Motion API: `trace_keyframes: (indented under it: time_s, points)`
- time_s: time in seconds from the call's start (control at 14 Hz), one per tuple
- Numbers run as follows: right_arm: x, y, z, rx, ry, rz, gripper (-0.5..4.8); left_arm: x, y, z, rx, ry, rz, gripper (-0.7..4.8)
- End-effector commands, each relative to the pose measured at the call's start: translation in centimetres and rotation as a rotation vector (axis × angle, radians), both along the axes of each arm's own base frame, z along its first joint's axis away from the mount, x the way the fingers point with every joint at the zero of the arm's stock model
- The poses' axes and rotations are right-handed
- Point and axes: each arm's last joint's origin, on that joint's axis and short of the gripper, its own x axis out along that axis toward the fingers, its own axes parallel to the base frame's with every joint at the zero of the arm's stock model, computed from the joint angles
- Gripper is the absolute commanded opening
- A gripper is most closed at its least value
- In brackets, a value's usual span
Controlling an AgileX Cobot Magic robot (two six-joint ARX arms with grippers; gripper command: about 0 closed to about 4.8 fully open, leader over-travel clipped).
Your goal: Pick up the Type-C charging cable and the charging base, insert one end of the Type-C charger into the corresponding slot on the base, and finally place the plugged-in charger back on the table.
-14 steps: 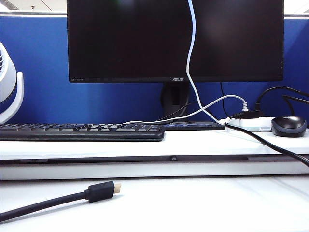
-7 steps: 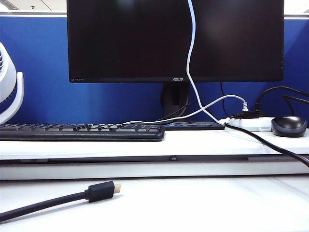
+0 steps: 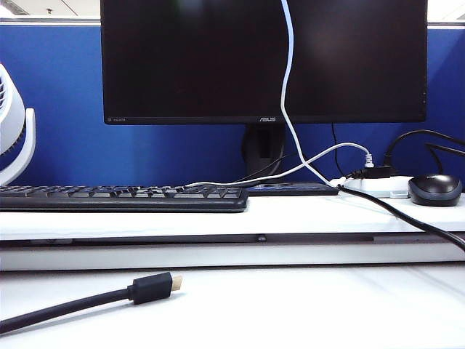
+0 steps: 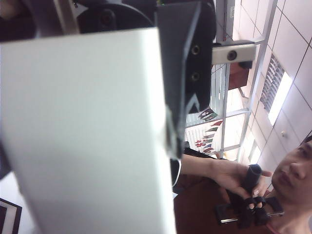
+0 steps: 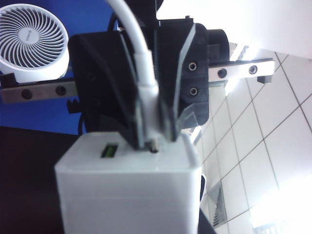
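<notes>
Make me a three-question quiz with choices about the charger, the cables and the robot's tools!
1. Where is the right tool holding the white Type-C charging cable?
A. On the keyboard
B. At the charging base's slot face
C. Under the mouse

2. What colour is the loose gold-tipped cable on the table?
A. Black
B. Red
C. Green

3. How is the left tool?
A. Wide open and empty
B. Shut on the charging base
C. Holding a fan

Answers: 1 B, the plug meets the white block; 2 A, it is dark; 3 B, a finger presses the block.
</notes>
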Motion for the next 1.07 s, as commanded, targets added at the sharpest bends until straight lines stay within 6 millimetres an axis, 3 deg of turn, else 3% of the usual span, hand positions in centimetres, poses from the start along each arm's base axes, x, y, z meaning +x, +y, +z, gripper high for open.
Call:
trace_keyframes:
  time_s: [0.07,0.78,1.07]
  points:
    - [-0.32,0.12,-0.05,-0.028,-0.036,0.052,-0.01,0.62,-0.21,-0.15,-0.016,0.029,0.11,-0.06]
    - [-0.15,0.3,-0.5,-0.077,-0.047,0.049,-0.01,0.71,-0.25,-0.18,-0.021,0.032,0.135,-0.06]
    - [-0.65,0.3,-0.2,-0.011,0.063,0.199,-0.01,0.78,-0.28,-0.26,-0.016,0.04,0.142,-0.06]
